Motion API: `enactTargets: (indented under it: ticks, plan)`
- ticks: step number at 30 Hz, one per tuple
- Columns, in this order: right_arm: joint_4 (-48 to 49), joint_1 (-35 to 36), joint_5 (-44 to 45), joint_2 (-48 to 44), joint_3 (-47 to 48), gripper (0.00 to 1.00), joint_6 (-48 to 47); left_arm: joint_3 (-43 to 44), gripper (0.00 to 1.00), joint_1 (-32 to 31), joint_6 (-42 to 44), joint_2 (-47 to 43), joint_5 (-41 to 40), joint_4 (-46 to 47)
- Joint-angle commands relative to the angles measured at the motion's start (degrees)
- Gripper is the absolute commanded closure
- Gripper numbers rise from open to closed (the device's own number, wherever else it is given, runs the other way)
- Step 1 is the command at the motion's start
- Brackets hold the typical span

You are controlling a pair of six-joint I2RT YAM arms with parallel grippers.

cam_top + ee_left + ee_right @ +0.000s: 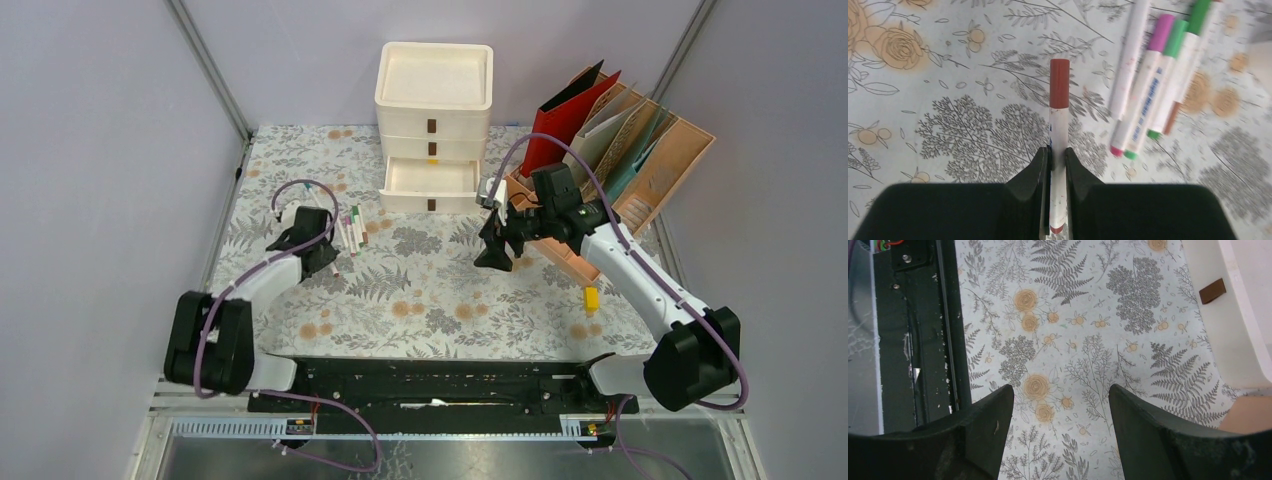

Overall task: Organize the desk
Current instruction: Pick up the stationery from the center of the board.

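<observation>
Desk (430, 300): spans the cell between the metal rails, fern-and-flower cloth on top, arm bases at its near edge.
Left gripper (1058, 152): sits near the left edge, fingers nearly shut on a red-capped marker (1059, 95), cap pointing away from the wrist.
Loose markers (1158, 85): lie just beside it, pink and green caps.
Right gripper (1060, 390): hovers right of centre, jaws wide apart, nothing between them.
White drawer unit (433, 100): stands at the far edge, lowest drawer (430, 178) pulled out.
File rack (640, 170): occupies the far right corner.
</observation>
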Motion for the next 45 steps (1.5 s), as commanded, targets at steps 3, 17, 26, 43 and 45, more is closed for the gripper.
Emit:
enactTargets:
  ticks: [3,17,26,43,45]
  plan:
    - [0.6,0.0,-10.2,-2.1,-0.4,0.24,0.3,-6.4,1.00,0.3,4.6,-13.2,11.5,8.5]
    - [8.2,0.0,-25.4,0.8,-3.3,0.25,9.9,-29.7,1.00,0.0,-5.8,-31.1,47.9,60.4]
    - [24.3,0.1,-25.5,2.0,-8.2,0.26,25.5,-30.8,1.00,-10.4,-9.1,-28.8,44.6,77.1]
    - [65.5,2.1,-25.4,6.6,-18.4,0.25,63.7,-22.7,1.00,-31.2,-5.8,-17.4,20.2,85.1]
    - [68.0,2.6,-24.7,6.9,-18.8,0.25,66.2,-22.0,1.00,-32.5,-5.8,-15.9,19.1,86.3]
